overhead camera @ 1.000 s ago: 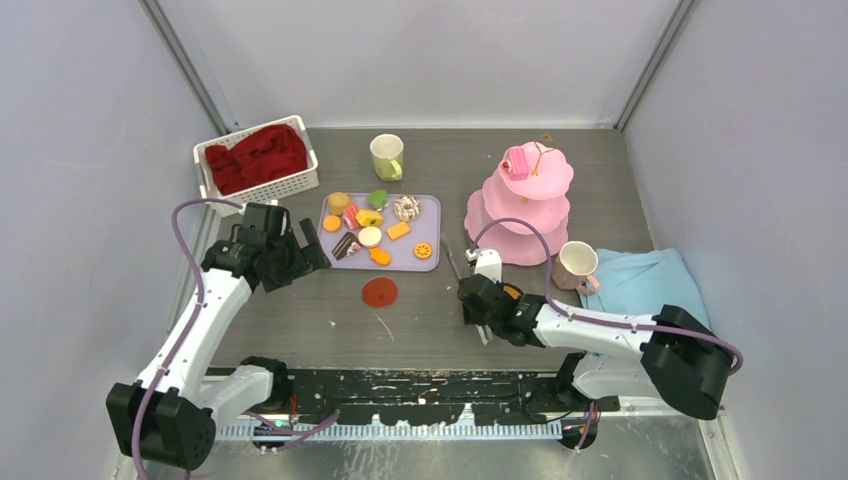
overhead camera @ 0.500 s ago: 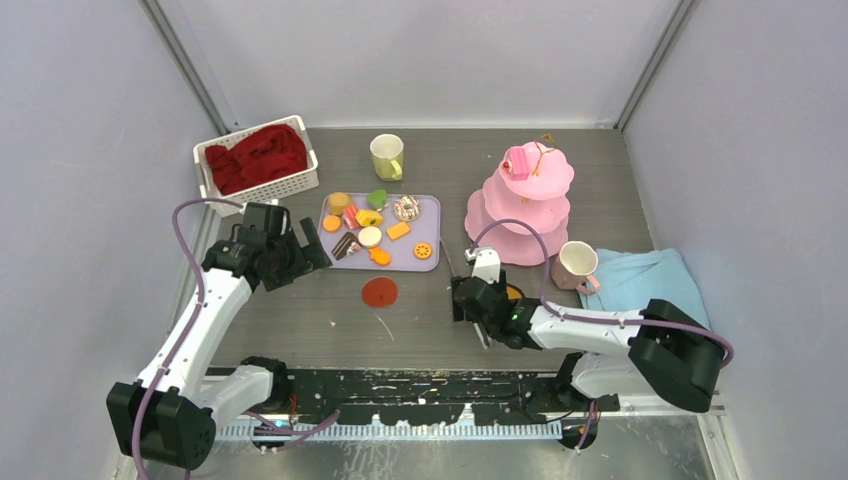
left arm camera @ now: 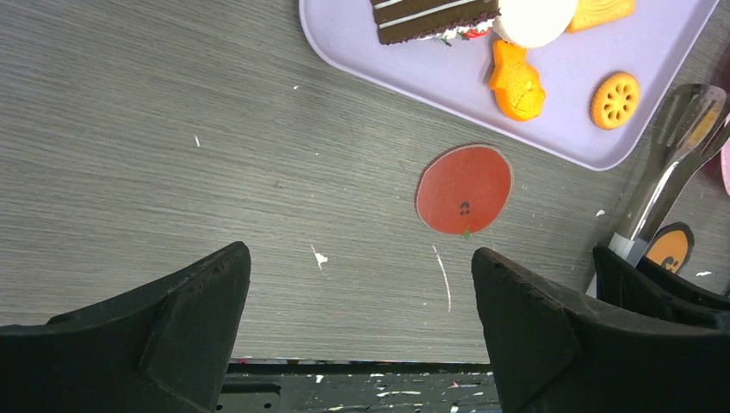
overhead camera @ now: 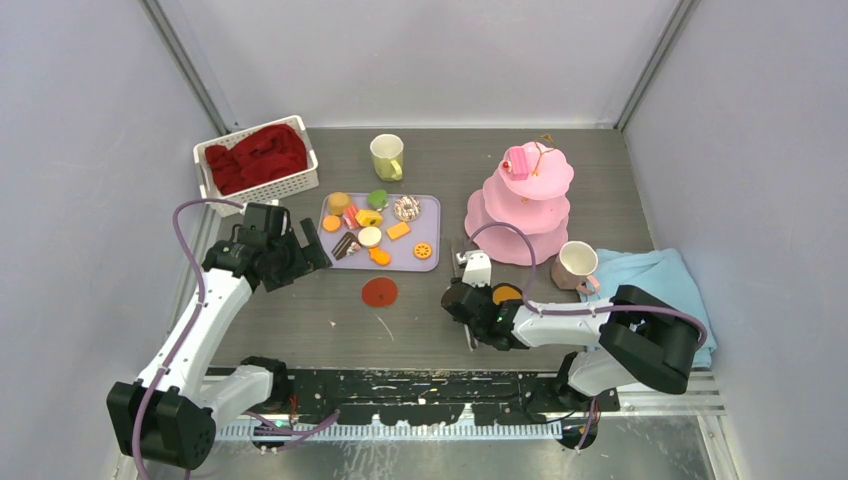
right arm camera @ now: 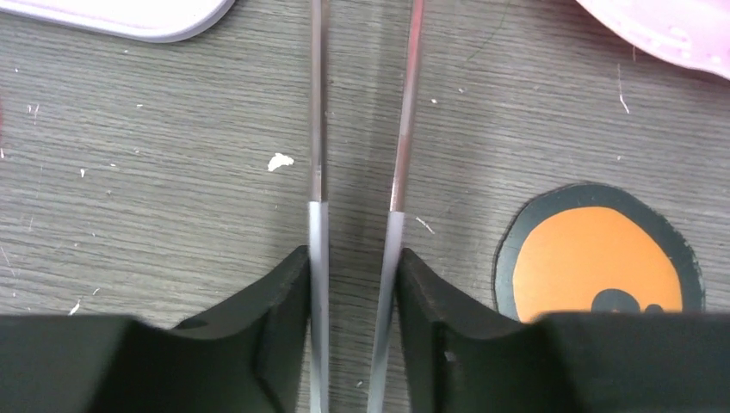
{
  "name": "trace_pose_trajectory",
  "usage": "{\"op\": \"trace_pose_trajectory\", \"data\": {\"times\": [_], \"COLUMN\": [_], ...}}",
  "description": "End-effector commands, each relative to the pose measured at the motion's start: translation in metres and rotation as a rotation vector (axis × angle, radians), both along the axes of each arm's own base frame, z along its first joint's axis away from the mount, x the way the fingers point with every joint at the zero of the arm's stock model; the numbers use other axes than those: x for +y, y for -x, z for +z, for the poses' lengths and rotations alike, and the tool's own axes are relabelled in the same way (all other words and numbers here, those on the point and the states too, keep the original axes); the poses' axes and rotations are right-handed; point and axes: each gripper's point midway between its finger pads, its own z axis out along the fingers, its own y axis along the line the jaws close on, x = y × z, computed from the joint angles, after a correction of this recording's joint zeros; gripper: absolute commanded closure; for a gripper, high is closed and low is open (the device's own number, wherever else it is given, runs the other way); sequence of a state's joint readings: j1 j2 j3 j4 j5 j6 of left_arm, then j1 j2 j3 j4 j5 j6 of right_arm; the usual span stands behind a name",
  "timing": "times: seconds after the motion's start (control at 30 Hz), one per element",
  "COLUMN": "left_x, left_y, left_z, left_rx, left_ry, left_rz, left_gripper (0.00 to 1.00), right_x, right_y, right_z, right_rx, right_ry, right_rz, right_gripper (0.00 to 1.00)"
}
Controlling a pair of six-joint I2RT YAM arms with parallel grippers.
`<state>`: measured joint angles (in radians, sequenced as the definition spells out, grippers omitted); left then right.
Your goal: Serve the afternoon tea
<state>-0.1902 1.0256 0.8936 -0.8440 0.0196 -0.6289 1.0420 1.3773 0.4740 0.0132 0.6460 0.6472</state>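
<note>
1. Your right gripper (right arm camera: 353, 267) clamps thin steel tongs (left arm camera: 687, 125), likely springy and slippery.
2. Your left gripper (left arm camera: 357, 258) gapes, empty.
3. Light-looking colourful toy pastries (overhead camera: 370, 237) lie on the lilac tray (overhead camera: 430, 228), at 11 o'clock from the tongs; pinch across their middles.

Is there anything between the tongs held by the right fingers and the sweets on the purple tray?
Nothing visible. The tongs in the right fingers end just right of the tray holding the sweets, with only table surface between. The red disc lies farther left, the orange disc right of the fingers.
</note>
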Motion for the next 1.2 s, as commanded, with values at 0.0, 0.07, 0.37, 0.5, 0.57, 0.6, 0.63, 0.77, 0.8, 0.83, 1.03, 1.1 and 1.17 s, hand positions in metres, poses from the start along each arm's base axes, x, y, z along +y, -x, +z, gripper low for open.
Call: {"op": "trace_pose_trajectory", "data": {"times": [0.0,0.07,0.37,0.5,0.57,0.6,0.63,0.77,0.8,0.83,1.03,1.1,1.17], "left_x": [-0.004,-0.004,0.0,0.001,0.0,0.0,0.0,0.0,0.001,0.001,0.002,0.002,0.002], "left_y": [-0.01,-0.009,-0.008,-0.01,-0.01,-0.01,-0.009,-0.009,-0.008,-0.008,-0.008,-0.008,-0.008], "left_z": [0.007,0.007,0.012,0.013,0.013,0.013,0.013,0.014,0.015,0.015,0.016,0.015,0.015], "left_rx": [-0.05,-0.049,-0.063,-0.068,-0.066,-0.065,-0.066,-0.07,-0.072,-0.072,-0.076,-0.074,-0.071], "left_ry": [0.015,0.015,-0.003,-0.005,-0.004,-0.003,-0.001,-0.003,-0.005,-0.007,-0.013,-0.014,-0.014], "left_rz": [-0.002,-0.004,0.0,0.002,0.0,-0.001,-0.002,0.0,0.0,0.001,-0.001,-0.003,-0.003], "left_gripper": [0.01,0.01,0.01,0.01,0.01,0.01,0.01,0.01,0.01,0.01,0.01,0.01,0.01], "right_x": [-0.007,-0.006,0.007,0.015,0.019,0.022,0.026,0.031,0.031,0.032,0.036,0.036,0.038], "right_y": [-0.006,-0.006,0.005,0.015,0.019,0.021,0.021,0.009,0.005,0.002,-0.009,-0.011,-0.012], "right_z": [0.006,0.013,0.095,0.114,0.119,0.121,0.124,0.134,0.135,0.135,0.131,0.129,0.128], "right_rx": [-0.046,-0.055,-0.015,0.126,0.178,0.193,0.197,0.188,0.184,0.182,0.189,0.19,0.19], "right_ry": [0.009,0.016,0.017,0.122,0.161,0.165,0.162,0.151,0.155,0.154,0.148,0.151,0.146], "right_rz": [-0.045,-0.023,0.176,0.323,0.373,0.394,0.412,0.417,0.409,0.407,0.403,0.4,0.403], "right_gripper": [0.69,0.81,0.91,0.86,0.82,0.8,0.77,0.7,0.69,0.67,0.61,0.6,0.58]}}
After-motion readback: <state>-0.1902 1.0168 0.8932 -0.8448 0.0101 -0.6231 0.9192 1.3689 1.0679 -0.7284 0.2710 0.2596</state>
